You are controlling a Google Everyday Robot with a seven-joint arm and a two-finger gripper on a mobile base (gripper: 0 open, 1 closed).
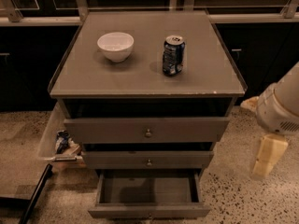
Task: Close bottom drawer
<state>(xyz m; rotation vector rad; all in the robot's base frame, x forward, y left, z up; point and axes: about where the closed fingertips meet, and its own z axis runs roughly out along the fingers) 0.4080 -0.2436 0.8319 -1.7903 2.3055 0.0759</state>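
Gripper (268,155) hangs low at right of the cabinet (187,129), apart from it; it is open; bottom drawer (148,211) is pulled out, the most fwd of three; on top surface (140,78), white bowl (115,45) & soda can (173,55)

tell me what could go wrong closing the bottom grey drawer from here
1. The cream gripper hangs low to the right of the grey cabinet, beside rather than in front of the bottom grey wooden drawer; a sideways approach may clip its corner or skew it.
2. The middle grey drawer also juts out just above, so the gripper could catch it.
3. A hard shove might topple the upright dark blue soda can.
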